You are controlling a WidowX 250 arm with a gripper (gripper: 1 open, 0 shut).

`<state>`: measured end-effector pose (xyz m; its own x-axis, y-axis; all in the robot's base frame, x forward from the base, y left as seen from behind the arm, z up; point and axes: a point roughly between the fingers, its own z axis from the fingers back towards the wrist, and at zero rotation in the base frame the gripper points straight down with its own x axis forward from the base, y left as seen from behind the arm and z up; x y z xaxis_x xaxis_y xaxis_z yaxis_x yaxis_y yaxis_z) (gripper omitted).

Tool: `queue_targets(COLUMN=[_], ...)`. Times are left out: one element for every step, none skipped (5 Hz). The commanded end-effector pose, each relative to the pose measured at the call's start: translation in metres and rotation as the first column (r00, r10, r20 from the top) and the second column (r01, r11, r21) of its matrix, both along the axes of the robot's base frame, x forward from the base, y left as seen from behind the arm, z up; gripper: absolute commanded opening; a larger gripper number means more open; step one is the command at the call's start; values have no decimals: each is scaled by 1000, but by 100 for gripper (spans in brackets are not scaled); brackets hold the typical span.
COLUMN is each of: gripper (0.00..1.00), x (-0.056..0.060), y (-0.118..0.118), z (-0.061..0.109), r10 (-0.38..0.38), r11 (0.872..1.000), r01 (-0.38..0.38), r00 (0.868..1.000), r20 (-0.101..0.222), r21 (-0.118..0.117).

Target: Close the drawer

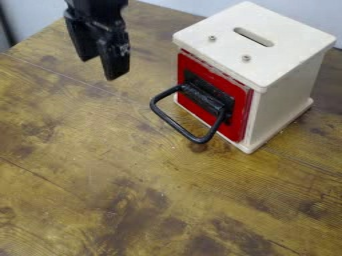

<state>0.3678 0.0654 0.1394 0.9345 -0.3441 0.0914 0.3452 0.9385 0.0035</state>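
Observation:
The drawer [211, 93] shows as a red front panel set flush in the cream-white cabinet [257, 60], with a black bracket and a large black loop handle [179, 117] jutting out above the table in front. My gripper [107, 60] hangs at the upper left, well apart from the handle and drawer. Its dark fingers point down and nothing is between them. Whether they are open or shut is unclear from this angle.
The wooden table [120, 190] spreads across the view with worn brown grain. The cabinet has a slot and screws in its top. A grey wall lies at the far back edge.

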Motion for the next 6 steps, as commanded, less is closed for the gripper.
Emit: queue_targets(gripper=[100, 100, 100, 100, 100, 100], x=[0, 1, -2, 0, 5, 5], y=[7, 11, 9, 5, 0, -1], z=[22, 20, 25, 29, 41, 52], r10=[-13, -20, 2, 6, 64, 107], r11=[1000, 1000, 1000, 1000, 998, 994], r01=[12, 20, -2, -7, -66, -108], r00=[997, 997, 998, 997, 994, 989], r20=[78, 76, 70, 78, 93, 100], r21=[6, 2, 1, 12, 17, 9])
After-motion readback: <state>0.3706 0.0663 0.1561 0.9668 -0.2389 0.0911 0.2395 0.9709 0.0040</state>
